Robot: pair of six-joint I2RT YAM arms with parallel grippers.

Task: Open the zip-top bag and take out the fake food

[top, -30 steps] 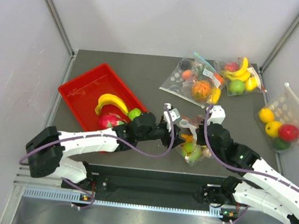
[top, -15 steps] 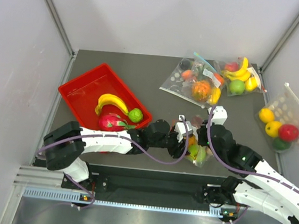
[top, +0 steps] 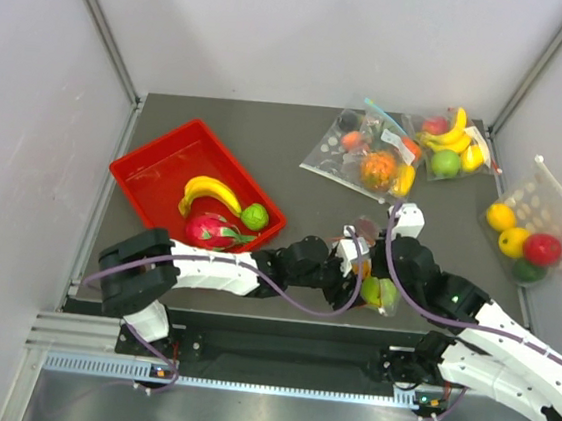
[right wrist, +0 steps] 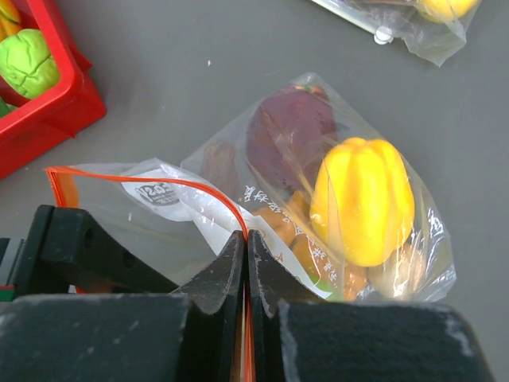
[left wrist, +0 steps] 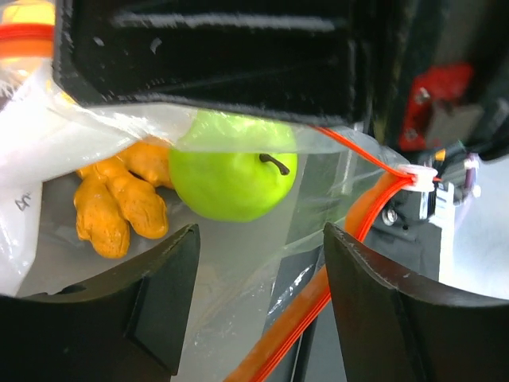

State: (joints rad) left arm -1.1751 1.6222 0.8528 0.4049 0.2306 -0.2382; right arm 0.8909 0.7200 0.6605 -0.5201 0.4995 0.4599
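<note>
Table (top: 296, 162): dark grey. The red tray (top: 129, 176) is sitting toward its left edge, and the other filled bags (top: 362, 159) are lying at the far right corner and right edge, apart from the work.

Left arm (top: 205, 265): over the last second it has been stretching rightward along the near edge. Its claw has gone from just short of the zip-top bag (top: 378, 293) to right against it. The bag itself is lying near the near edge, right of centre, having slid slightly toward that edge.

Right gripper (right wrist: 246, 239): it is staying clamped tight on the bag's rim. The orange-red zip strip (right wrist: 159, 180) is running straight into the closed jaws, and the mouth is gaping to the left of them.

Left gripper (left wrist: 258, 243): the jaws are standing apart with nothing between the fingers (left wrist: 163, 298). They are pointing at the bag's mouth. Whether they are already inside the plastic cannot be told.

Contents, all still bagged:
- green apple (left wrist: 235, 179), directly ahead of the left claw
- knobbly ginger root (left wrist: 119, 203), beside the apple
- yellow piece (right wrist: 362, 199) and dark purple piece (right wrist: 290, 131), deeper in the bag

Judgement: the bag is looking open enough, so the work is shifting from opening to removing food. The apple is probably the first pick. No food is out yet.
</note>
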